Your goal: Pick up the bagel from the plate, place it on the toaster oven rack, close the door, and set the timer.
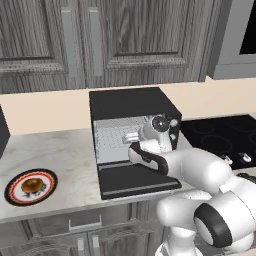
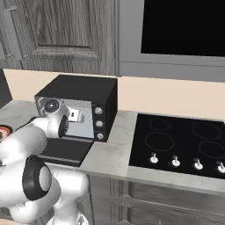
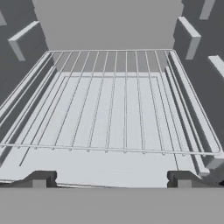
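**Three views on the open oven**

The left base view looks forward and down from behind the arm, taking in the counter [image 1: 65,150], the plate [image 1: 31,186] at lower left and the oven [image 1: 132,107] head-on, door [image 1: 135,181] dropped. The right base view faces the same oven [image 2: 83,94] from the other side, at an angle, with the cooktop [image 2: 180,143] to its right. Both share the oven and the arm before it. The hand view sits close, inside the oven mouth, looking along the rack [image 3: 113,105] toward the back wall.
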Tool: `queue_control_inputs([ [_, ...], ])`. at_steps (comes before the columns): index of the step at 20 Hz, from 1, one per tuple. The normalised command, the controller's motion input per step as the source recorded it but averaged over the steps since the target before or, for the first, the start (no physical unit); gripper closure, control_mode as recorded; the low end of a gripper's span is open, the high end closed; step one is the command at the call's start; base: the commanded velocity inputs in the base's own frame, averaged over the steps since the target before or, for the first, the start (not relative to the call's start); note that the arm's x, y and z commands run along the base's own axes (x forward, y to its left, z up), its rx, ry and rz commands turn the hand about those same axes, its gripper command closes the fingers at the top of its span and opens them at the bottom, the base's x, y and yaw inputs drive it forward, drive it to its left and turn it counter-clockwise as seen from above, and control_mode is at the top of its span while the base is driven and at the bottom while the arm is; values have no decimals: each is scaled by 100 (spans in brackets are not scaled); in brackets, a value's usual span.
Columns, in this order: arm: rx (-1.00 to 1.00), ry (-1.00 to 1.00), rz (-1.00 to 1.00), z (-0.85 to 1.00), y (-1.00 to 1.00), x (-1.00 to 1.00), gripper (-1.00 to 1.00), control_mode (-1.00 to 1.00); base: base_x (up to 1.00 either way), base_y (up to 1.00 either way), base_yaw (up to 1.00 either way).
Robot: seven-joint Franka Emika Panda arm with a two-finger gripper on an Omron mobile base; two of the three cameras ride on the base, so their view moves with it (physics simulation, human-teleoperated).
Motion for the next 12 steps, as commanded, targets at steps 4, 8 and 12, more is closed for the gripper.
queue_control_inputs([
  [4,0,0,0,-15,0,23,-100,-100,0,0,0],
  [8,0,0,0,-24,0,24,-100,-100,0,0,0],
  [12,0,0,0,-17,0,27,-100,-100,0,0,0],
])
